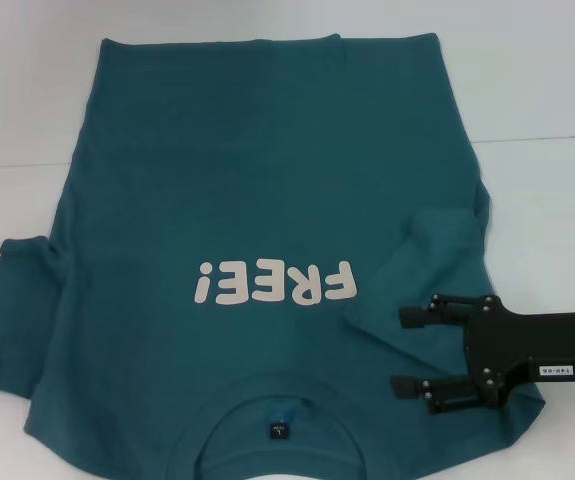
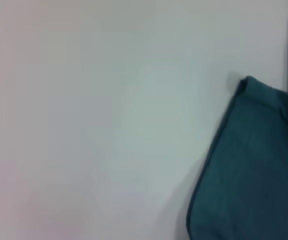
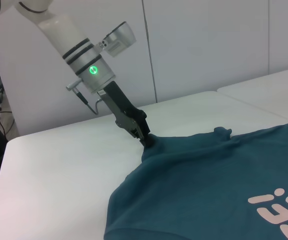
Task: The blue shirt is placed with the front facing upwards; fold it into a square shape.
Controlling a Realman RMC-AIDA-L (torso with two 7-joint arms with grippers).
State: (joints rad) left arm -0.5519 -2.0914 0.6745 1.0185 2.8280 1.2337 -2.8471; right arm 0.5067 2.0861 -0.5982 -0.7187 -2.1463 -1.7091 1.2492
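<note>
Blue shirt [image 1: 257, 200] flat on white surface [image 1: 547, 90], front up, "FREE!" lettering [image 1: 272, 283] showing, collar at near edge. Right sleeve folded in over body. Right gripper [image 1: 414, 350] hovering over right shoulder, jaws spread wide, nothing in them. Left gripper [image 3: 146, 141] way out at left sleeve, jaws clenched on sleeve edge.

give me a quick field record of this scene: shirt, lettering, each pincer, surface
shirt: blue shirt spread flat, front up, collar nearest the robot
lettering: off-white "FREE!" on chest
left pincer: at the shirt's left sleeve edge, shut on fabric
right pincer: open, over the right shoulder area beside the collar
surface: white table
</note>
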